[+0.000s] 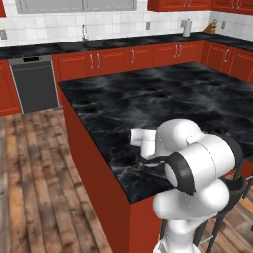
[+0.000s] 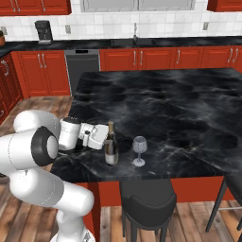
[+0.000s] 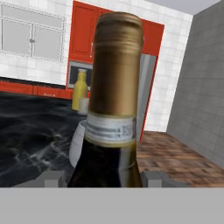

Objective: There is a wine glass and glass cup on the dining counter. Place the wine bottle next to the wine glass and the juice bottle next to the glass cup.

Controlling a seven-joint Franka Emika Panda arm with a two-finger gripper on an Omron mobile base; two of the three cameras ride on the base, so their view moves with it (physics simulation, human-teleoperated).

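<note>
The wine bottle (image 2: 111,147), dark green with a gold neck, stands upright near the front edge of the dining counter (image 2: 179,108). My gripper (image 2: 107,138) is shut on it from the left. The wine glass (image 2: 139,149) stands just right of the bottle, a small gap apart. In the hand view the bottle's gold neck (image 3: 116,74) rises between my fingertips (image 3: 54,178), with the wine glass (image 3: 78,144) partly hidden behind it. Far across the marble stands the yellow juice bottle (image 3: 79,89), with a small pale glass cup (image 3: 84,105) beside it. In the left base view my own arm hides the hand.
A dark stool (image 2: 146,201) stands under the counter's front edge below the glass. Red cabinets, a dishwasher (image 2: 82,66) and a sink line the far wall. Wooden floor (image 1: 34,178) runs along the island's left side.
</note>
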